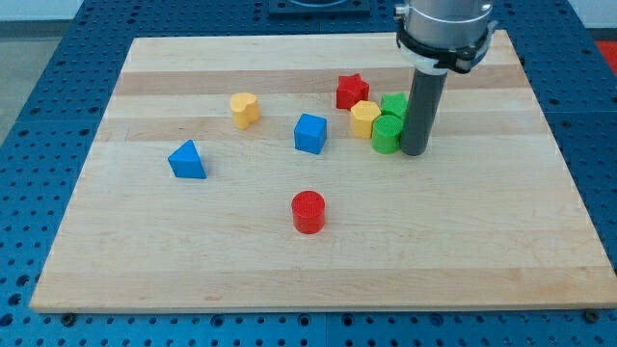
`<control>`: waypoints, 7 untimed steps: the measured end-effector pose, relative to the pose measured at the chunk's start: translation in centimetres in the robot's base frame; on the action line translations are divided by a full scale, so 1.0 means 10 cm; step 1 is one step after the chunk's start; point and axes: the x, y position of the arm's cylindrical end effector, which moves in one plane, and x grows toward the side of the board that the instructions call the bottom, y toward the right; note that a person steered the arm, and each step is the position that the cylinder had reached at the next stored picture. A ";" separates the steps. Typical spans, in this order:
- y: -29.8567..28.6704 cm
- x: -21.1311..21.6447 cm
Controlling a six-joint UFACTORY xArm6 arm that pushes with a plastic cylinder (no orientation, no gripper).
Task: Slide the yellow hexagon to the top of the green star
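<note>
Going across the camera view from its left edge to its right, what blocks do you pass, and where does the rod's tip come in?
Blue triangle → yellow heart-like block → red cylinder and blue cube, roughly level → red star → yellow hexagon → green cylinder and green star, overlapping → my tip.

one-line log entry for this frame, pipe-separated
my tip right of green cylinder | yellow hexagon touching cylinder's left, left of green star | red star behind | not yet on top

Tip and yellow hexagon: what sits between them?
In the camera view, the green cylinder sits between my tip and the yellow hexagon, touching the hexagon.
</note>
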 end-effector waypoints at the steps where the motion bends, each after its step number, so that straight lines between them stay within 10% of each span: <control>1: -0.06 0.00; 7: -0.59 0.02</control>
